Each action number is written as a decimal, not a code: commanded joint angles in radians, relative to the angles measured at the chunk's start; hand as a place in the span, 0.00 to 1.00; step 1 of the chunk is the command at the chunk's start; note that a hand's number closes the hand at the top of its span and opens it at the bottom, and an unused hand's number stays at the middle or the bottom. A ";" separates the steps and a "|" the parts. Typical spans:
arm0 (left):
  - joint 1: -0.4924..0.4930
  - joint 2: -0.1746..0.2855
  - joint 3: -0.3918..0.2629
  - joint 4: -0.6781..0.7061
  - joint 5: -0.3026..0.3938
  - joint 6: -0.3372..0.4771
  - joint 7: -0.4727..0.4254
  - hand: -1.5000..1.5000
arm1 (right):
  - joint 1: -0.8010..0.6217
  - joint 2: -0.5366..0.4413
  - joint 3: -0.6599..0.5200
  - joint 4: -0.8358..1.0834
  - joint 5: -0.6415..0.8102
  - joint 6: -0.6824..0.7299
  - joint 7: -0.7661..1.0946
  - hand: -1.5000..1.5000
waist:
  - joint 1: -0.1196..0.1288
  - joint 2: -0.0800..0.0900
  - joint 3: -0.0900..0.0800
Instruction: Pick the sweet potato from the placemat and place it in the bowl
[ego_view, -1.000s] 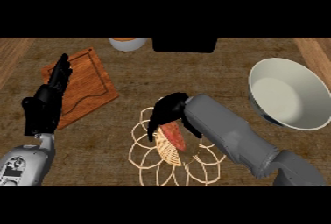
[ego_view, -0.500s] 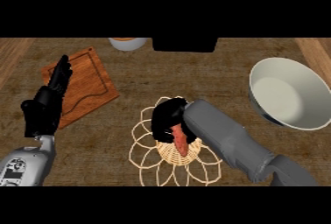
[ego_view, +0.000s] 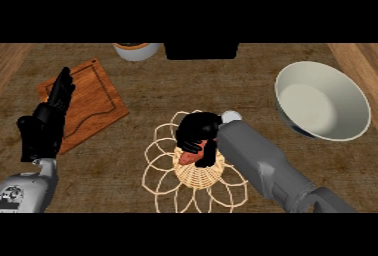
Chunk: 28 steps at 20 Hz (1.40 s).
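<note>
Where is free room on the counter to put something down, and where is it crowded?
Free: the strip between the cup and the placemat, and between placemat and bowl. Crowded: the placemat's middle, where the right hand curls round the sweet potato.

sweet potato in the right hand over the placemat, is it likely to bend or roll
Probably stiff: the sweet potato shows no sag under the right hand curled round it. Its tapered, rounded end suggests it may roll if released on the woven placemat. It looks smaller than the hand, so likely light.
</note>
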 joint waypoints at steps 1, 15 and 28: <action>0.028 0.011 0.030 0.013 -0.003 0.020 0.007 0.50 | 0.087 0.011 -0.125 0.090 -0.086 -0.109 0.307 1.00 | -0.084 -0.033 -0.002; 0.071 0.035 0.049 0.006 0.002 0.003 0.000 0.50 | 0.127 0.012 -0.272 -0.329 -0.201 -0.719 0.885 1.00 | -0.085 -0.053 -0.003; 0.024 0.035 0.062 -0.010 0.019 -0.017 0.013 0.50 | 0.259 -0.256 -0.270 -0.845 0.041 -0.889 1.401 1.00 | -0.053 -0.006 0.001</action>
